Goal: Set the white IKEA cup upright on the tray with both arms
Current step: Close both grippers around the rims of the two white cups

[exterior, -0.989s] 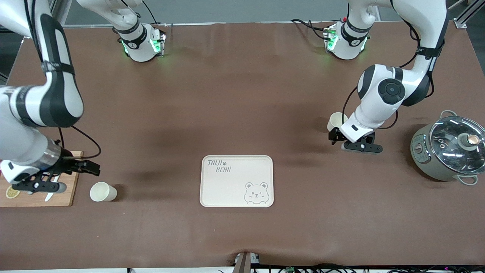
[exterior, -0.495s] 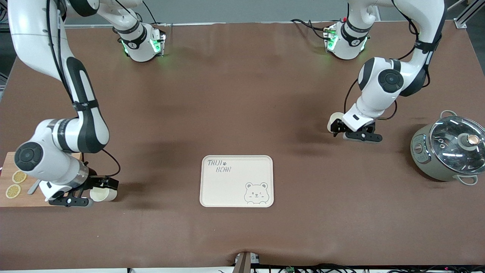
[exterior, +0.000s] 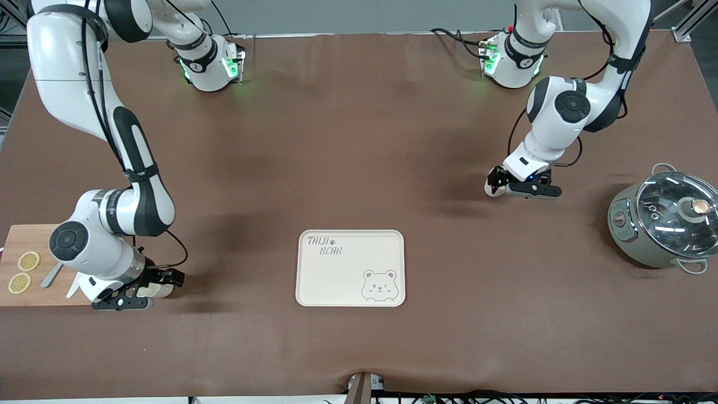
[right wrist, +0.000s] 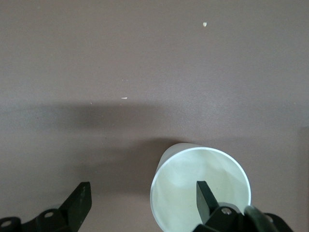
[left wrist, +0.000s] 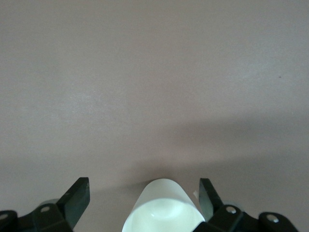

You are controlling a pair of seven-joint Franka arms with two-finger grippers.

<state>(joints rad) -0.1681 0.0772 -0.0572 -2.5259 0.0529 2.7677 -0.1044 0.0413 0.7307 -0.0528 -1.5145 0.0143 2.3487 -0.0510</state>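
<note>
Front view: I've got both claws down at a cup each, tray [exterior: 350, 268] bare between them. Left wrist view: left claw [left wrist: 144, 194] spread wide, straddling its cup [left wrist: 163, 207]. Right wrist view: right claw [right wrist: 143, 197] wide, one finger inside that cup [right wrist: 200, 186]. Next, I'd close and lift.

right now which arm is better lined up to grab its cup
Left: left gripper open, its cup between the fingers but nearer one; right gripper open, the second cup off-centre at one finger.
</note>
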